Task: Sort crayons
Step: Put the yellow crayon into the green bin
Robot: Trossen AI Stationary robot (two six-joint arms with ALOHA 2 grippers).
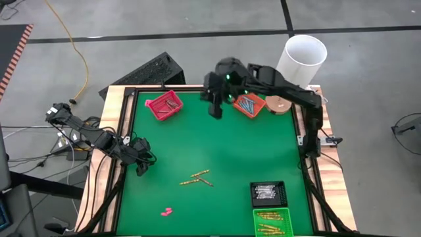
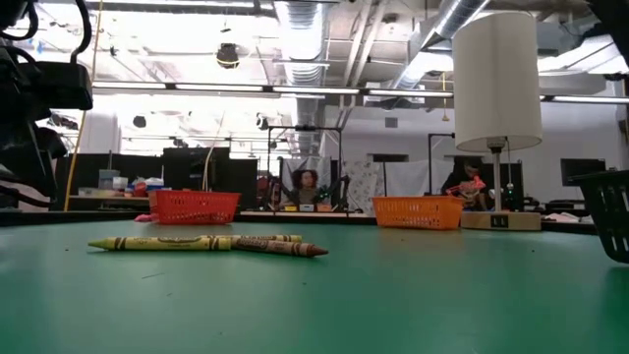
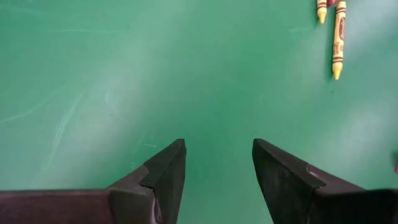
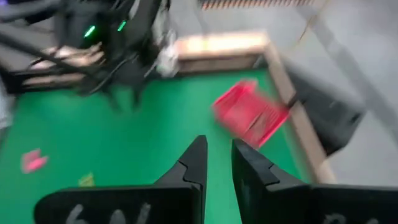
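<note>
1. A green mat (image 1: 210, 145) covers the table inside a wooden frame; beyond it the low view shows a workshop with ceiling lights, and people sit at desks far behind.
2. A few loose crayons (image 1: 197, 178), yellow-orange and one reddish-brown, lie together near the middle of the mat, a little toward the front edge. In the low view they lie flat in a row (image 2: 211, 244).
3. The red tray (image 1: 164, 105) sits at the back left of the mat with crayons in it. The orange tray (image 1: 248, 104) sits at the back right and holds blue-teal crayons.
4. At the front right the black tray (image 1: 268, 193) holds white-grey crayons, and the green tray (image 1: 272, 221) just in front of it holds yellow-orange ones.
5. A small pink lump (image 1: 166, 212) lies near the front left, well apart from the loose crayons.
6. The left gripper (image 1: 141, 166) hangs low over the mat's left edge, its fingers spread and holding nothing; its wrist view shows two yellow crayons (image 3: 337, 38) ahead of it.
7. The right gripper (image 1: 214, 108) hovers above the back of the mat between the red and orange trays, fingers a narrow gap apart, nothing between them.
8. A white cylinder (image 1: 302, 58) stands at the back right corner.
</note>
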